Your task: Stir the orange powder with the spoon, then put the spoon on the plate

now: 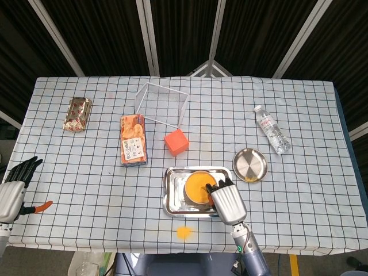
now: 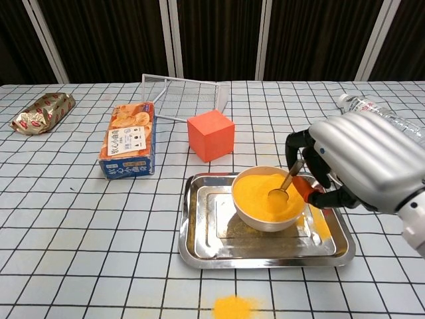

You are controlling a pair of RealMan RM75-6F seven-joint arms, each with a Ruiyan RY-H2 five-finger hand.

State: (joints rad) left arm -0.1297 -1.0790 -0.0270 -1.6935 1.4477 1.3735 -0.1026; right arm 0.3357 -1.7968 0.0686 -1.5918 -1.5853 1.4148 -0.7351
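A white bowl (image 2: 265, 218) heaped with orange powder (image 2: 260, 193) stands in a steel tray (image 2: 206, 232). My right hand (image 2: 362, 161) holds the spoon (image 2: 284, 185) by its handle, the metal scoop lying in the powder near the bowl's right side. From the head view the right hand (image 1: 226, 198) covers the bowl's near right rim, and orange powder (image 1: 195, 185) shows beside it. The round steel plate (image 1: 250, 165) lies right of the tray. My left hand (image 1: 14, 190) hangs at the table's front left edge, fingers apart, holding nothing.
An orange cube (image 2: 210, 135), a cracker box (image 2: 128, 148), a wire frame (image 2: 184, 97), a foil snack pack (image 2: 42, 111) and a water bottle (image 1: 272, 130) lie about. Spilled powder (image 2: 232, 308) marks the cloth before the tray. The thumb of my left hand is orange.
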